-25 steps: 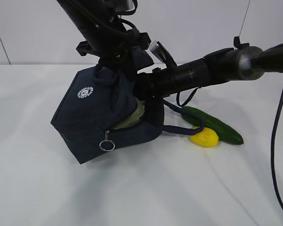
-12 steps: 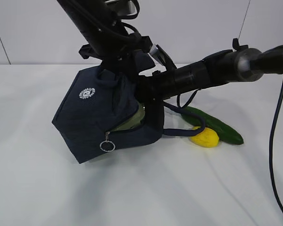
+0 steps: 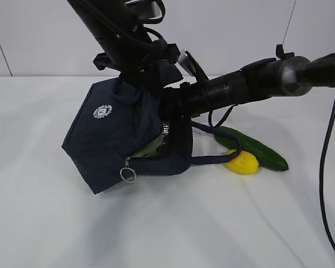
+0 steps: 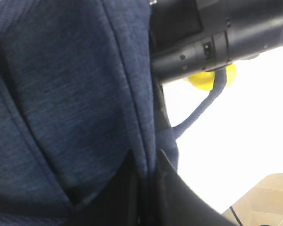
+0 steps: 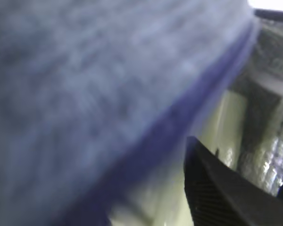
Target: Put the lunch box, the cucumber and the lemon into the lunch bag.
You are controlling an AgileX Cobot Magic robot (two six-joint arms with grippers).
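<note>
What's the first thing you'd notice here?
The dark lunch bag stands out, tipped up on the white table, with the left pincer pinching its fabric and the right arm reaching into its mouth. Right of it lie the lemon and the cucumber.

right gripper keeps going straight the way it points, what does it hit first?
Probably the lunch box: the right gripper is reaching into the lunch bag opening, and the wrist view shows the pale green lid just ahead of its finger. Depth is blurry, so contact can't be judged.
</note>
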